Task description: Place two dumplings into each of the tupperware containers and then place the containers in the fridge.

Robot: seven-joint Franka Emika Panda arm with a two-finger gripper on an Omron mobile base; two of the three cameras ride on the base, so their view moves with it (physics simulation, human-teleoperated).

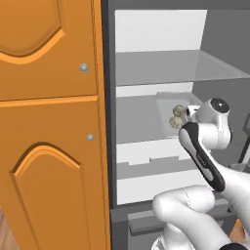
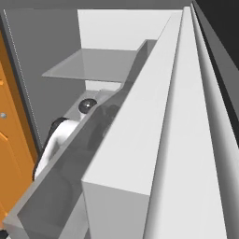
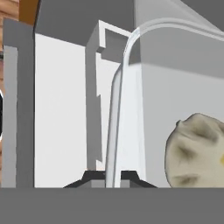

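The fridge [image 1: 110, 122] stands open in front of me, its pale shelves showing. Inside, at the middle shelf, is the see-through tupperware container [image 1: 166, 114] with two beige dumplings [image 1: 177, 116] in it. My gripper [image 1: 188, 117] reaches in from the right and holds that container's near side. In the hand view my gripper [image 3: 113, 177] is shut on the thin clear rim of the container [image 3: 116, 109], with one dumpling [image 3: 197, 151] close by at the right. Whether the container rests on the shelf or hangs just above it, I cannot tell.
Tall orange cabinet doors [image 1: 49, 122] stand directly left of the fridge opening. A glass shelf [image 1: 161, 68] lies above the container. The fridge's door and its white bins [image 2: 177, 140] wall in the right side, close to my arm [image 2: 58, 140].
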